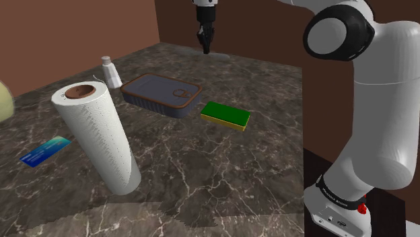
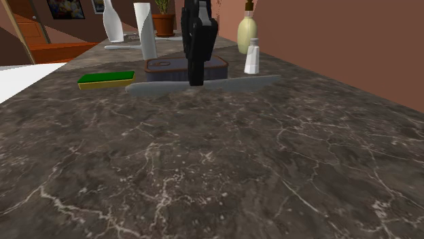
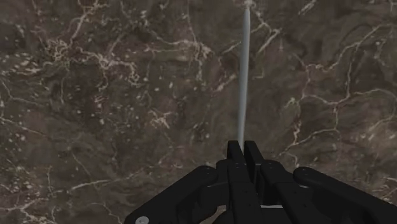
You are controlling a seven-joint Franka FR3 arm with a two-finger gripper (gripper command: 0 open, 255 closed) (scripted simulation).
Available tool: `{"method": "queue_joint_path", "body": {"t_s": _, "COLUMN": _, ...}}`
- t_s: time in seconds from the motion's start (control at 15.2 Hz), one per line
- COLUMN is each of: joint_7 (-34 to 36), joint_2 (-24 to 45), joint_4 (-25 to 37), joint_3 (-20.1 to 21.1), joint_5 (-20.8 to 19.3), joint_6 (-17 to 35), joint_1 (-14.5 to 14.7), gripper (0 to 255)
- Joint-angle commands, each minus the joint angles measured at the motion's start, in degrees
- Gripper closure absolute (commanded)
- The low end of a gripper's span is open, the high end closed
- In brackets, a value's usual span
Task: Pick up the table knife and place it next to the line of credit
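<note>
- Between the gripper's [image 3: 244, 146] fingers, pressed onto it, sits the table knife [image 3: 243, 76], its long axis sticking out either side across the second exterior view.
- Blue card [image 1: 46, 149] lies well apart, toward the shoulder view's lower left, left of the paper-towel roll [image 1: 101, 134].

arm [image 1: 377, 101] stretched out, gripper [image 1: 205, 48] pointing down, fingers [image 3: 234, 153] clamped on table knife [image 3: 243, 76]

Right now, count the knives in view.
1. The table knife, clasped in the claw, before the tin in the second exterior view; the paper roll could hide another.
</note>
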Motion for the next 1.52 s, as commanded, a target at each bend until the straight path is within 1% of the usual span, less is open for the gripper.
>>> {"method": "queue_joint_path", "body": {"t_s": 0.0, "joint_7": -0.1, "joint_2": 1.4, "joint_4": 4.0, "joint_3": 0.0, "joint_5": 0.1, "joint_6": -2.6, "joint_1": -0.2, "gripper": 255}}
{"method": "queue_joint_path", "body": {"t_s": 0.2, "joint_7": -0.1, "joint_2": 3.7, "joint_4": 10.1, "joint_3": 0.0, "joint_5": 0.3, "joint_6": -6.5, "joint_1": -0.5, "gripper": 255}}
{"method": "queue_joint_path", "body": {"t_s": 0.4, "joint_7": 3.3, "joint_2": -2.0, "joint_4": 0.9, "joint_3": 0.7, "joint_5": -0.3, "joint_6": -2.9, "joint_1": 2.7, "gripper": 255}}
{"method": "queue_joint_path", "body": {"t_s": 0.73, "joint_7": 9.3, "joint_2": -8.1, "joint_4": -8.5, "joint_3": 2.5, "joint_5": -1.0, "joint_6": 0.4, "joint_1": 7.3, "gripper": 255}}
{"method": "queue_joint_path", "body": {"t_s": 1.06, "joint_7": 15.5, "joint_2": -11.7, "joint_4": -14.1, "joint_3": 4.6, "joint_5": -1.4, "joint_6": 2.3, "joint_1": 11.5, "gripper": 255}}
{"method": "queue_joint_path", "body": {"t_s": 1.45, "joint_7": 23.1, "joint_2": -13.7, "joint_4": -17.3, "joint_3": 7.5, "joint_5": -1.7, "joint_6": 3.5, "joint_1": 16.4, "gripper": 255}}
